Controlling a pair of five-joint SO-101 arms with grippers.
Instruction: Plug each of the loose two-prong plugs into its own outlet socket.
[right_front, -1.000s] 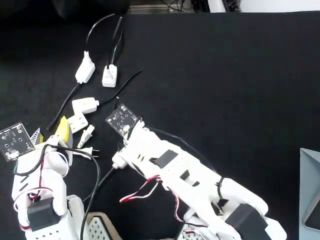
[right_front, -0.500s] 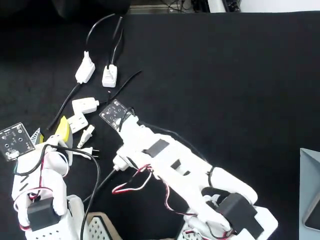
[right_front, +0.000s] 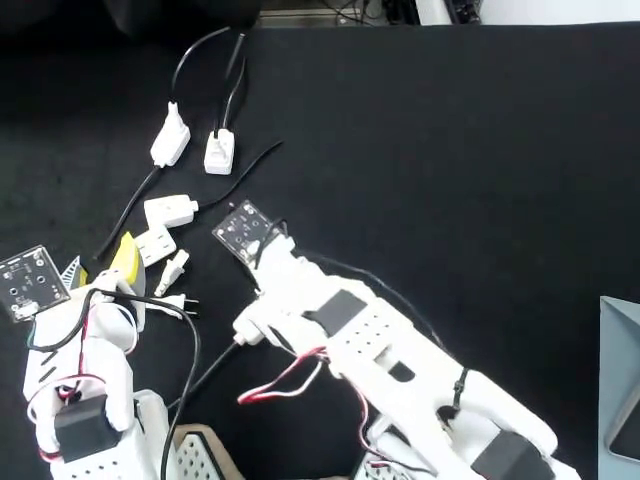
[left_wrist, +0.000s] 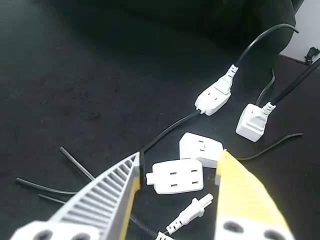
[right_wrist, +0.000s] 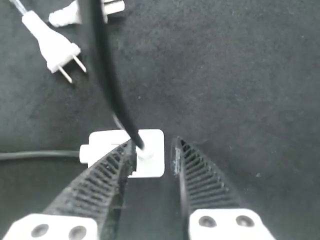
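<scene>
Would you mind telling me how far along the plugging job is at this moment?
Some plugs look plugged in already, but a white plug lies loose on the table, prongs bare, and the double socket shows empty slots. In hand: the right gripper sits open at a white corded block, apparently unclamped; the left gripper is open beside that socket. Some insertions remain.
</scene>
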